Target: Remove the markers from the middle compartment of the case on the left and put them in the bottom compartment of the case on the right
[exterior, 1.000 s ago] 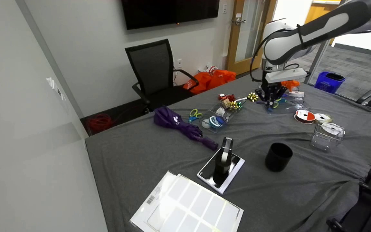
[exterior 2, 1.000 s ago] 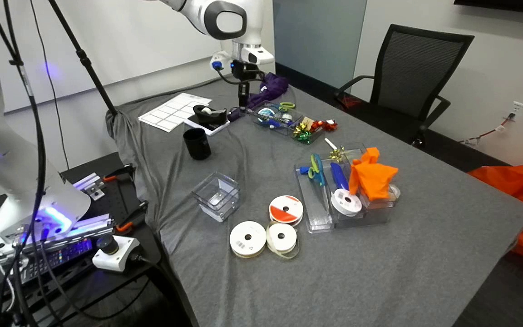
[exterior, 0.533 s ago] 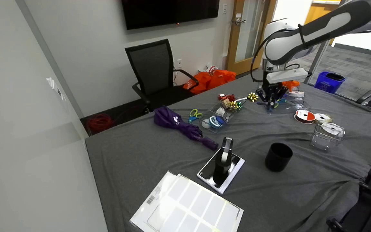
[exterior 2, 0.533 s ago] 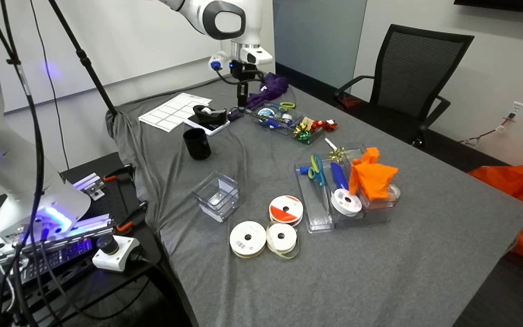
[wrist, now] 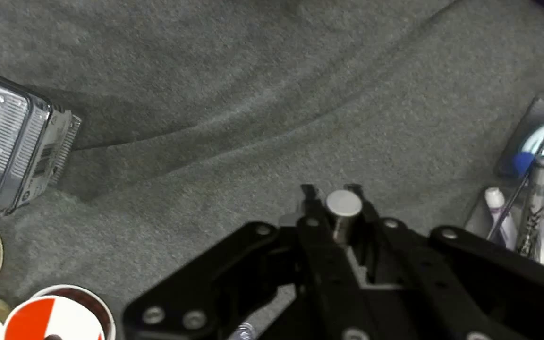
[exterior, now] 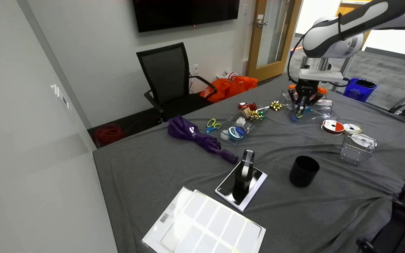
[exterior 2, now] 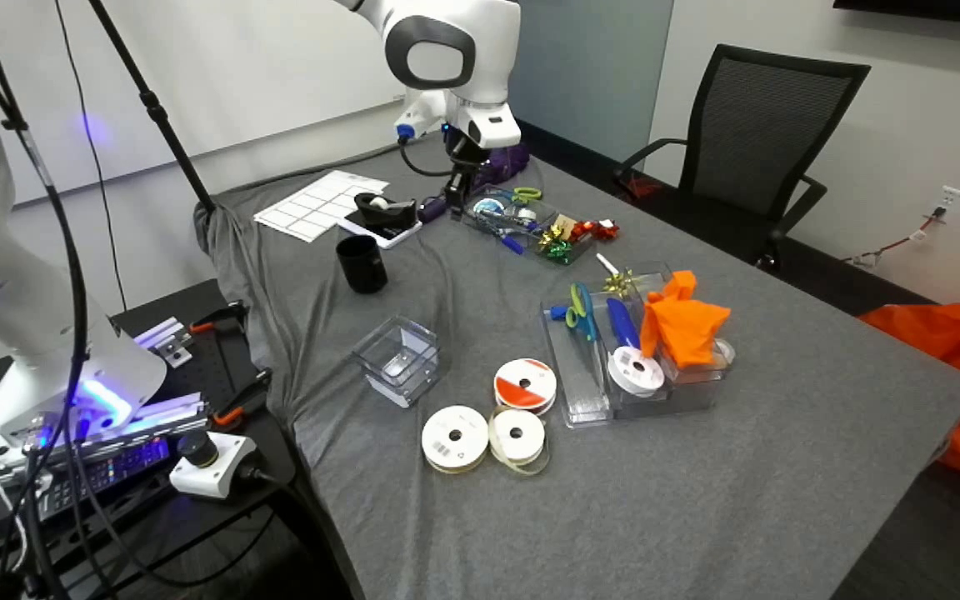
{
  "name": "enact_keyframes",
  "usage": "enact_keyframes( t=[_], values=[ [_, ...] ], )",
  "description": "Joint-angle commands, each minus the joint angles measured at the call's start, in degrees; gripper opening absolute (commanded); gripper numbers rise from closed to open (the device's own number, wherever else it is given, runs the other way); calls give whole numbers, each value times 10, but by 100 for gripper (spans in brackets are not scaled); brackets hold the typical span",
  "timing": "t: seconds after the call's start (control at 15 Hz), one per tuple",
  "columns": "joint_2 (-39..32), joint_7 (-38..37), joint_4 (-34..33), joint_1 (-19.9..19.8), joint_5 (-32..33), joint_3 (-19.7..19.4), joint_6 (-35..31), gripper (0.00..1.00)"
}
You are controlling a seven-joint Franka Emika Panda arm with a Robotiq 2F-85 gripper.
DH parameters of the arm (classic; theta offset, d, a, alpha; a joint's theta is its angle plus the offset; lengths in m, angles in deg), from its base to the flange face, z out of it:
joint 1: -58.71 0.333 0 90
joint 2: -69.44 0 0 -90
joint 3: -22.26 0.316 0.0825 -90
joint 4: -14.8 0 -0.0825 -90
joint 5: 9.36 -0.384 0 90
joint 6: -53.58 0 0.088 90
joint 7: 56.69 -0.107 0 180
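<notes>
The pincer (wrist: 332,189) clamps a marker (wrist: 343,213) aslant, grey end facing the wrist view; an exterior view adds, I think, its blue end (exterior 2: 511,244).

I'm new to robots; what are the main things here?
cases: at least three, clear, on table
markers: at least two, grey, one gripped, one at a case
umbrella: one, purple, beside a case
scissors: two, blue-green, at cases
cloth: one, orange, in or on a case
spools: at least four, mostly white, at one case
sheets: at least two, white, on table
tape dispenser: one, black, near sheets
cup: one, black, near dispenser
gripper: one, black, above table
arm: one, mostly white, above gripper
</notes>
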Motion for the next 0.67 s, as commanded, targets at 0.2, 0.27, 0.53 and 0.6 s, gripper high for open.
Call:
enact_keyframes(
  t=[0.2,0.27,0.53,0.6],
  values=[
    [-44,-29,-51,-85,-139,-3,30,4],
    [-54,-37,-59,-95,-163,-2,29,4],
    [-112,-91,-99,-116,-252,0,5,4],
    [-126,-110,-109,-118,-271,0,0,4]
  ],
)
